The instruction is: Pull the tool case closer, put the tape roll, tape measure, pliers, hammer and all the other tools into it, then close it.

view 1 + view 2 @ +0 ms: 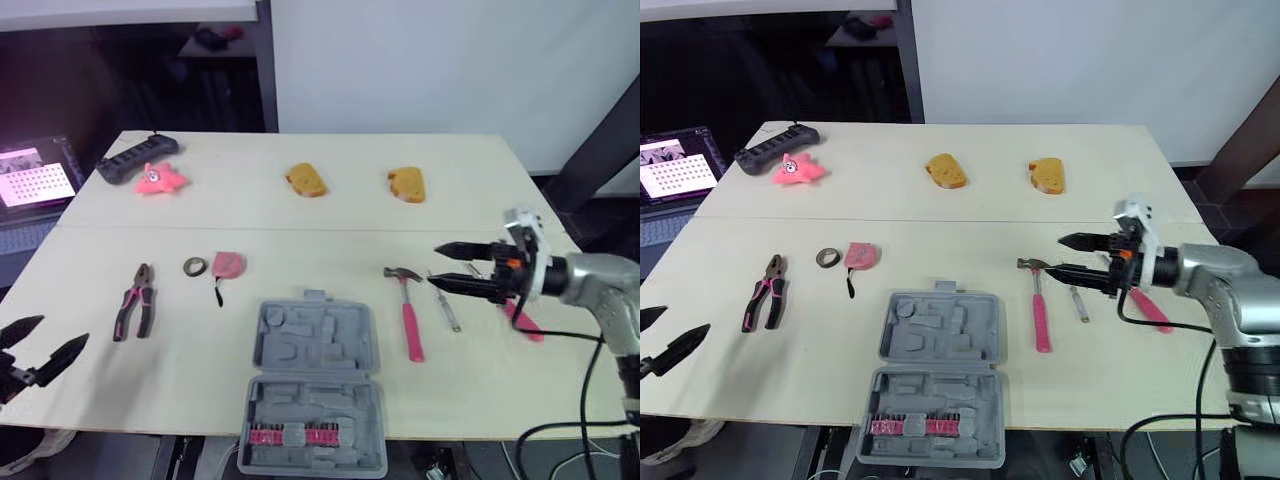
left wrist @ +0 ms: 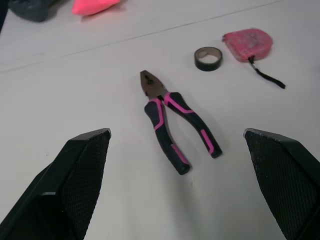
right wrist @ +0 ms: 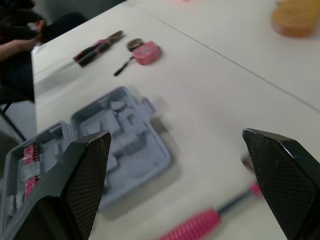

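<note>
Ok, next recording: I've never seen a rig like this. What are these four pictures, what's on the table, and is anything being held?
It's a humanoid robot with two arms. Two pictures come from its head, looking down; the other two from a camera on each wrist. On the pale wooden table lie an open grey plastic tool case, black-and-pink pliers, a dark tape roll, a pink tape measure, a pink-handled hammer and a slim metal tool, perhaps a screwdriver. The left gripper and right gripper are open, holding nothing.

Left pincer [image 1: 62, 331] low and agape; right pincer [image 1: 434, 267] agape too (forearm [image 1: 598, 276] level and outstretched).
</note>
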### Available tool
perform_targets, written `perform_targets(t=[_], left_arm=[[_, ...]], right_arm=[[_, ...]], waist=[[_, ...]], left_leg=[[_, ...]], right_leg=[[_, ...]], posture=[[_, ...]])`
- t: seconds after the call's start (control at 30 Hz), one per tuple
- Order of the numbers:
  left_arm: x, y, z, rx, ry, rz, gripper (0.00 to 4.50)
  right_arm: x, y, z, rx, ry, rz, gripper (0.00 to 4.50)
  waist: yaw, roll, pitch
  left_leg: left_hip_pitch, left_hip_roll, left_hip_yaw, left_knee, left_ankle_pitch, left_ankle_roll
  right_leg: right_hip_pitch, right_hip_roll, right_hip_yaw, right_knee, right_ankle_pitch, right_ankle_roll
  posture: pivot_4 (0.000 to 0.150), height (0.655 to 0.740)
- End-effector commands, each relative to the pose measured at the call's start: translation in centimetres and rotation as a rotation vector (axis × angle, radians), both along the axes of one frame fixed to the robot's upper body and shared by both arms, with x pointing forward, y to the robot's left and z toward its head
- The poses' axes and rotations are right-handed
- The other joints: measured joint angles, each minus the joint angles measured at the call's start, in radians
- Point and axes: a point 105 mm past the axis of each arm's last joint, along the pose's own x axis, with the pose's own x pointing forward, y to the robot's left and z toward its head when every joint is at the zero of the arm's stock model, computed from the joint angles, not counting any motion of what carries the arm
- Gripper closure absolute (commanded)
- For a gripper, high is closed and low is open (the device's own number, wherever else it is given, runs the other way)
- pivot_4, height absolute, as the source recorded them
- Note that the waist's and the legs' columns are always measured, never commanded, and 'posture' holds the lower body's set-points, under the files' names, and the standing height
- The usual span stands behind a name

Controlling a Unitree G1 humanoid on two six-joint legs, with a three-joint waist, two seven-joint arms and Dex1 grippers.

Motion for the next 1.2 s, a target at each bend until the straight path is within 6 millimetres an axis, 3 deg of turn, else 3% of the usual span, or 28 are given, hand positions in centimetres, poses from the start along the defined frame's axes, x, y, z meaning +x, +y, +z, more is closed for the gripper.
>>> perform_targets(t=[0.03, 0.17, 0.27, 0.33, 0.53, 0.73, 0.87, 1.2], left_arm=[[1.9, -3.2, -0.2, -0.034, 0.015, -0.009, 0.01], [3.9, -5.6, 0.1, -0.060, 0.001, -0.001, 0.01], [5.6, -7.6, -0.1, -0.081, 0.015, -0.034, 0.01], [7.0, -7.8, 0.0, -0.059, 0.023, -0.032, 0.01], [12.2, -9.0, 0.5, -0.088, 0.060, -0.049, 0.01], [15.0, -9.4, -1.2, -0.050, 0.204, -0.115, 0.01], [16.8, -9.5, -1.6, 0.025, 0.233, -0.149, 1.75], [19.2, -10.4, -2.9, 0.130, 0.237, -0.193, 1.75]], right_arm=[[-0.8, 4.2, 2.1, -0.084, -0.093, 0.209, 0.04], [-0.5, 7.0, 4.0, -0.076, -0.204, 0.275, 0.04], [-0.4, 7.8, 4.4, -0.087, -0.254, 0.273, 0.04], [-0.1, 8.2, 4.4, -0.102, -0.301, 0.246, 0.04], [-0.6, 7.9, 4.6, -0.124, -0.312, 0.199, 0.04], [-0.7, 7.4, 4.2, -0.155, -0.334, 0.113, 0.04], [-1.0, 6.9, 4.2, -0.164, -0.334, 0.081, 0.00], [-1.4, 5.4, 4.7, -0.189, -0.355, 0.008, 0.00]], waist=[[0.000, 0.000, 0.000], [0.001, -0.002, 0.000], [0.005, -0.002, 0.000], [0.006, -0.002, 0.000], [0.007, -0.002, 0.000], [0.000, -0.002, 0.000], [0.001, -0.002, 0.000], [0.009, -0.002, 0.000]], left_leg=[[0.000, 0.000, 0.000, 0.000, 0.000, 0.000], [0.000, 0.000, -0.001, 0.000, 0.000, 0.000], [-0.002, 0.000, -0.002, 0.000, 0.000, 0.000], [-0.002, 0.000, -0.003, 0.000, 0.000, 0.000], [-0.003, 0.000, -0.005, 0.002, 0.000, 0.000], [-0.003, 0.000, -0.006, 0.000, 0.000, 0.000], [-0.006, 0.000, -0.008, 0.000, 0.000, 0.000], [-0.014, -0.001, -0.009, 0.003, 0.001, 0.000]], right_leg=[[0.000, 0.000, 0.000, 0.000, 0.000, 0.000], [0.000, 0.001, 0.000, 0.001, 0.002, 0.003], [-0.001, 0.001, -0.002, 0.000, 0.002, 0.004], [-0.001, 0.000, -0.002, 0.000, 0.002, 0.004], [-0.001, 0.001, -0.004, 0.002, 0.003, 0.004], [-0.002, 0.001, -0.005, 0.002, 0.003, 0.005], [-0.004, 0.001, -0.006, 0.003, 0.003, 0.005], [-0.009, 0.001, -0.008, 0.003, 0.004, 0.005]], posture=[[0.150, 0.7377], [0.150, 0.7377], [0.150, 0.7377], [0.150, 0.7377], [0.150, 0.7377], [0.150, 0.7377], [0.150, 0.7377], [0.150, 0.7377]])
